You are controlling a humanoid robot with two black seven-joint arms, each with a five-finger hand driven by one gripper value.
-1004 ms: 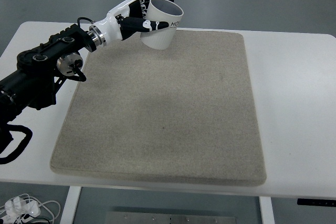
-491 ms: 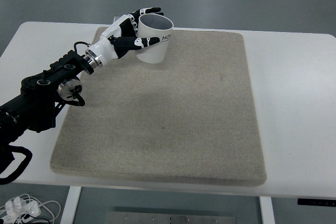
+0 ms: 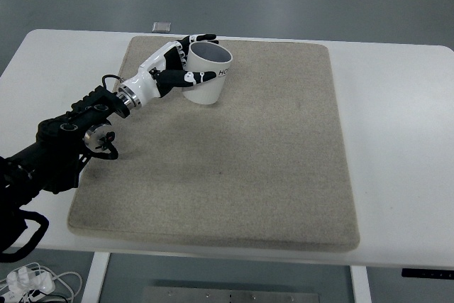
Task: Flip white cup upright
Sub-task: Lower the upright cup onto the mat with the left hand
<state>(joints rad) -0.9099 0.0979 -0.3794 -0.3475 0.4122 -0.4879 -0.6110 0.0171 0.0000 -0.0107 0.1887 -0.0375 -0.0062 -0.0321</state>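
The white cup (image 3: 210,76) is held slightly tilted with its mouth up, in the air over the far left part of the grey mat (image 3: 234,147). Black lettering shows on its side. My left hand (image 3: 186,62) comes in from the left edge and wraps the cup's left side, thumb in front and fingers (image 3: 201,37) behind the rim. The cup's base is still a little way above the mat. The right arm is out of view.
The mat lies on a white table (image 3: 397,133). A small grey object (image 3: 162,27) lies at the table's far edge behind the hand. White cables (image 3: 32,280) hang below the table's near left corner.
My left hand has lowered the cup toward me and to the left, from the mat's far edge down closer to the mat. The cup has stayed slightly tilted.
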